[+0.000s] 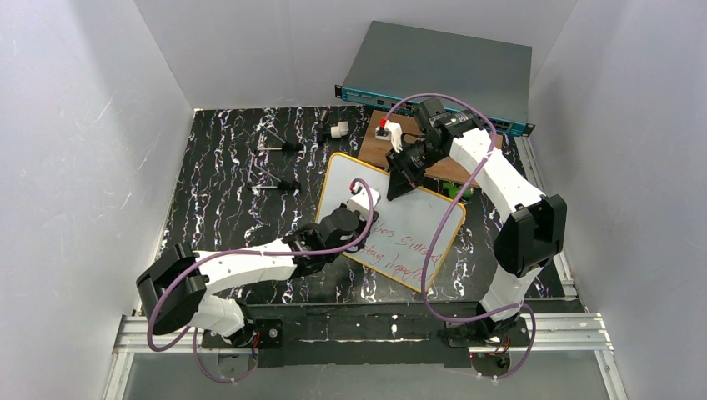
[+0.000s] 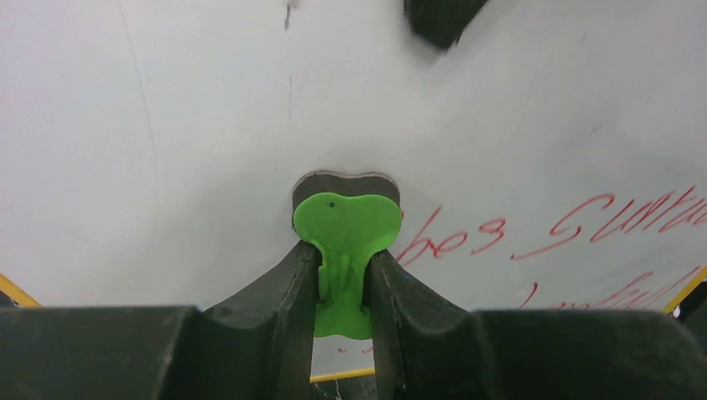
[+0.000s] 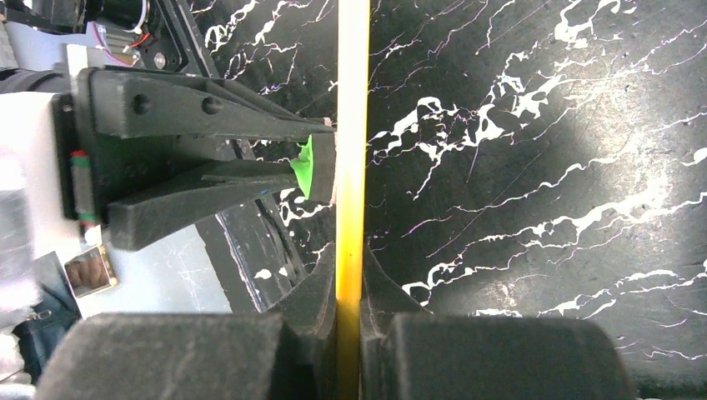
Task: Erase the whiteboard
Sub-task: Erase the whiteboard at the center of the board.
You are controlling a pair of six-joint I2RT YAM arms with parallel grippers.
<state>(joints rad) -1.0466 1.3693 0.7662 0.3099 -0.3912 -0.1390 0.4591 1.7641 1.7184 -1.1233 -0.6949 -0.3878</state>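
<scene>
The whiteboard (image 1: 417, 237) is held up at a tilt above the black marbled surface (image 1: 225, 192), between the two arms, with red handwriting (image 2: 584, 221) on its near half. The right claw (image 3: 350, 267) is clamped on the board's yellow frame (image 3: 352, 125) at the far edge. The left claw (image 2: 343, 254) grips a green-handled eraser (image 2: 346, 217), its pad pressed against the white face beside the writing.

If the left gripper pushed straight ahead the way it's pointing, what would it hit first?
The whiteboard: the green eraser in the left gripper seems pressed against its white face.
</scene>
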